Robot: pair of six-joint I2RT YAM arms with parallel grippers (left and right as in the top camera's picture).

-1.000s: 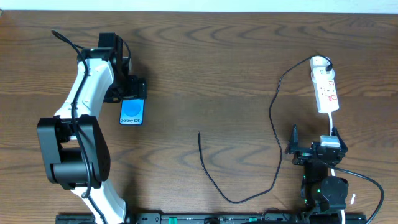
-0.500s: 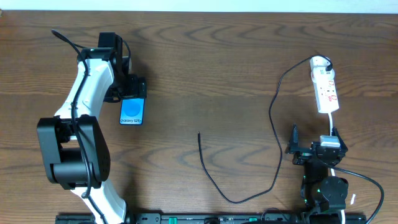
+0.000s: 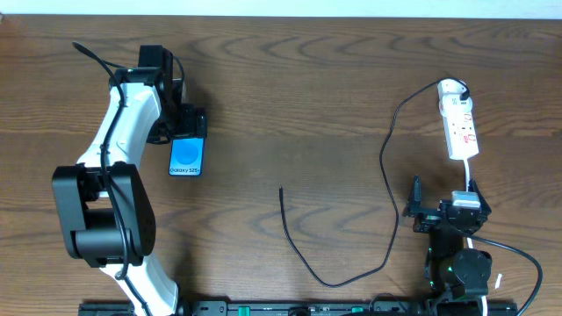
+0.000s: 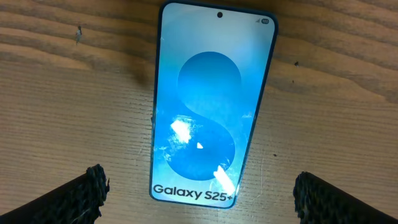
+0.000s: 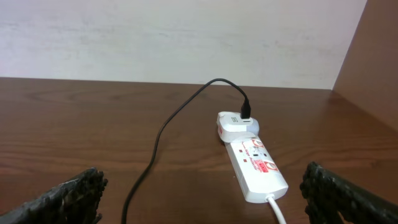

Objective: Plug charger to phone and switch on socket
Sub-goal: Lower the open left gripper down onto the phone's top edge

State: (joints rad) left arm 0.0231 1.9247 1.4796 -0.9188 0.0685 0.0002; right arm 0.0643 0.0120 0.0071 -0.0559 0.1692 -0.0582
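The phone (image 3: 185,159) lies flat on the wooden table at the left, its blue screen (image 4: 208,106) up, showing "Galaxy S25+". My left gripper (image 3: 187,127) hangs over it, open, with the fingers (image 4: 84,196) standing wider than the phone and touching nothing. The white socket (image 3: 459,123) lies at the far right. The charger (image 3: 387,184) runs from a white adapter (image 5: 236,124) at the socket's far end in a long loop. Its free plug tip (image 3: 281,190) rests mid-table. My right gripper (image 3: 445,197) stands open just short of the socket (image 5: 256,165).
The socket's white cord (image 5: 278,210) leads back toward my right arm. The charger cable (image 5: 158,143) crosses the table left of the socket. A pale wall stands behind the table's far edge (image 3: 290,15).
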